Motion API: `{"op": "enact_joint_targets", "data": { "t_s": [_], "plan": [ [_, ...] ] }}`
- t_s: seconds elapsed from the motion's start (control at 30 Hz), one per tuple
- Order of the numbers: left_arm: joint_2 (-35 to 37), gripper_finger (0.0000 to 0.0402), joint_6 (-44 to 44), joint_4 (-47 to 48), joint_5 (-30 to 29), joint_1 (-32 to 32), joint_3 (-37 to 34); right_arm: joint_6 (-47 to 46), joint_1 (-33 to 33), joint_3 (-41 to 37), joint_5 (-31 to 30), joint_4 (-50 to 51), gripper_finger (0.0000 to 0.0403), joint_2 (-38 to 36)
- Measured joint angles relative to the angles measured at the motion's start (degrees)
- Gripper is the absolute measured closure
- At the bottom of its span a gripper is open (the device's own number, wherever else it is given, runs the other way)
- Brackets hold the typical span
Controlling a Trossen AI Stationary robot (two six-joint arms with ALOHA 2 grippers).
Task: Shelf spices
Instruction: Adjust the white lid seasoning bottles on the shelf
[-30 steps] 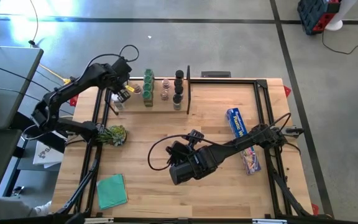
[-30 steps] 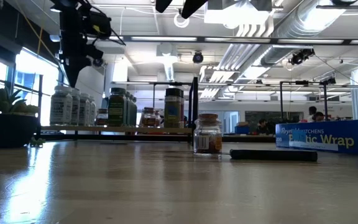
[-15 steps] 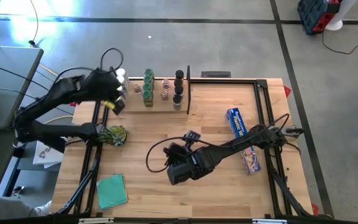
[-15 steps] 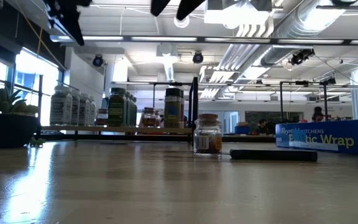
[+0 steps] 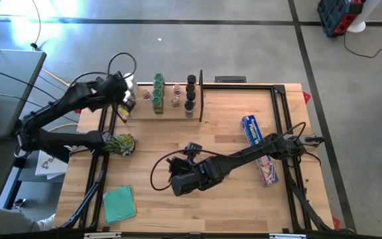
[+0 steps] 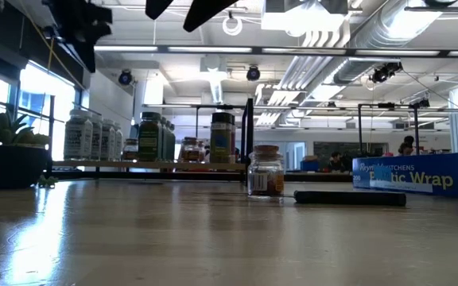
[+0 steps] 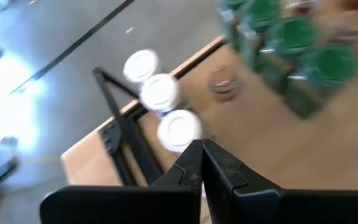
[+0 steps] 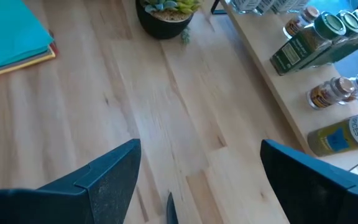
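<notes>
Shelf (image 5: 171, 108): pale wooden plank ledge along the far left part of the table, with a thin black upright rod (image 5: 201, 87) at its right end; from the low view it reads as a slim raised board (image 6: 145, 165) carrying a row of jars.
Spices on shelf: small cylinders standing upright in short rows; white-capped jars (image 7: 160, 93) at the left end, green-capped dark jars (image 5: 158, 93) next, clear jars with brownish contents (image 5: 176, 95) in the middle, black-capped jars (image 5: 190, 89) nearest the rod.
Spice off shelf: one clear glass jar (image 6: 265, 171) with a tan cork-like lid and reddish-brown contents, upright on the tabletop nearer than the shelf, seen in the low view.
Left gripper (image 7: 202, 163): dark wedge-shaped fingers pressed together, nothing between them; raised above the left end of the shelf, over the white caps.
Right gripper (image 8: 197, 180): broad dark fingers spread wide apart, nothing between them; hangs over the middle of the table, well apart from the shelf.
Table (image 5: 178, 166): light wood planks with visible grain, framed by black rails.
Wrap box (image 5: 252, 131): long blue carton with white lettering, right of centre.
Dark rod-like item (image 6: 350, 198): matte black, lying flat just right of the loose jar.
Plant (image 5: 121, 143): spiky green tuft in a dark round pot, left side.
Folders (image 5: 119, 202): flat teal sheets stacked over a red edge, near left corner.
</notes>
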State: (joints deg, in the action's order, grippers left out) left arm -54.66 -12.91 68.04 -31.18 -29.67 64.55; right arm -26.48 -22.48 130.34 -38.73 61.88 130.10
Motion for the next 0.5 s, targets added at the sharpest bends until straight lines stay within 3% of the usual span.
{"op": "enact_joint_targets", "data": {
  "t_s": [0.13,0.3,0.5],
  "plan": [
    [-6.8,0.0394,-0.99,-0.1,-1.11,-4.37,0.0,-0.02,-0.02,0.0,0.17,0.24,0.0077,0.0],
    [-14.91,0.0363,-1.68,0.35,3.78,-10.47,0.0,-0.02,-0.02,0.0,0.23,0.32,0.0077,0.02],
    [-19.66,0.0339,-2.54,-0.19,4.53,-14.44,0.0,0.93,-0.07,0.0,1.27,0.4,0.0077,0.04]
  ]
}}
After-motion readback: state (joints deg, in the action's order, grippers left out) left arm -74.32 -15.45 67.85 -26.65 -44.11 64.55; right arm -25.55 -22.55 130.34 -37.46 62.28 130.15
